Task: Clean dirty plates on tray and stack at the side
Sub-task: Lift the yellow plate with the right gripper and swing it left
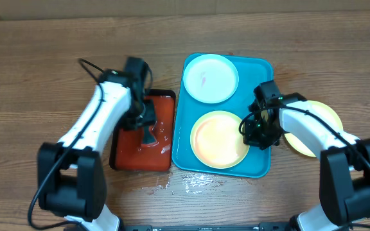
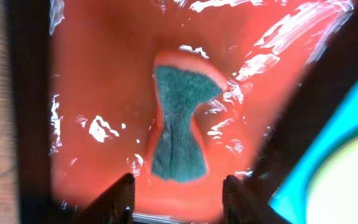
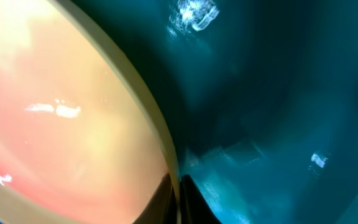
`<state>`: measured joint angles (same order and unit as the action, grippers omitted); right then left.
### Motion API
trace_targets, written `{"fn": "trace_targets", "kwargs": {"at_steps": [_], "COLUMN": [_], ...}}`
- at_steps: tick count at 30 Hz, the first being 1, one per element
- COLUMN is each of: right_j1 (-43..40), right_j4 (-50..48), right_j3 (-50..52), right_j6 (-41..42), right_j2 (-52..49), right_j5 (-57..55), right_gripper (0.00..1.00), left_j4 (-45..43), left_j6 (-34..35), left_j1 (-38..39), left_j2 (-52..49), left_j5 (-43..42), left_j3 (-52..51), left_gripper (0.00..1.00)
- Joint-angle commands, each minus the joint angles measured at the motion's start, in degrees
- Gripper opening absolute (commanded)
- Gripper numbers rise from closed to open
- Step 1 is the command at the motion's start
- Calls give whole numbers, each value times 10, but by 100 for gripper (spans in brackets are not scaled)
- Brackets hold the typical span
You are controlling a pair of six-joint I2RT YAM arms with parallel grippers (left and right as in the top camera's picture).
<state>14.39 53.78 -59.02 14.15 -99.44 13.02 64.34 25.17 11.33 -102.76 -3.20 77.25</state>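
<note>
The teal tray holds a mint-rimmed plate at its far end and a yellow-green plate with an orange smear at its near end. My right gripper is at that plate's right edge. In the right wrist view its fingers are shut on the rim of the plate, above the tray floor. Another yellow-green plate lies on the table under the right arm. My left gripper stands open over the red tray. A green-topped sponge lies free there, just beyond the fingertips.
The black-rimmed red tray sits against the teal tray's left side and is wet inside. A patch of spilled water lies on the wooden table in front of the teal tray.
</note>
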Motion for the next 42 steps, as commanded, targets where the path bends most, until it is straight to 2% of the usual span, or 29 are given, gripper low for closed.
{"fn": "trace_targets", "kwargs": {"at_steps": [1,8,9,12,14,18,20,27,42], "right_j1": [23,132,152,210,243,301,329,420,506], "right_j4": [39,70,58,-1,-39,-85,-101,-133,-132], "right_j3": [-89,-219,-225,-226,-226,-226,-226,-226,-226], "right_j6": [-6,-6,-6,-6,-6,-6,-6,-5,-6], "right_j2": [68,90,90,87,81,63,56,40,40], "right_j5": [-97,-195,-210,-253,-270,-355,-407,-576,-775], "right_gripper": [4,4,4,4,4,4,4,4,4], "left_j4": [39,82,84,90,89,91,95,116,118], "left_j6": [1,-12,-12,-12,-12,-15,-17,-21,-21], "left_j1": [-49,-127,-135,-153,-158,-159,-159,-158,-158], "left_j2": [65,139,148,176,195,220,223,217,214], "left_j5": [-65,-122,-124,-130,-130,-129,-129,-129,-129], "left_j3": [84,184,194,216,220,220,220,219,219], "left_gripper": [50,69,74,78,85,91,100,100,100]}}
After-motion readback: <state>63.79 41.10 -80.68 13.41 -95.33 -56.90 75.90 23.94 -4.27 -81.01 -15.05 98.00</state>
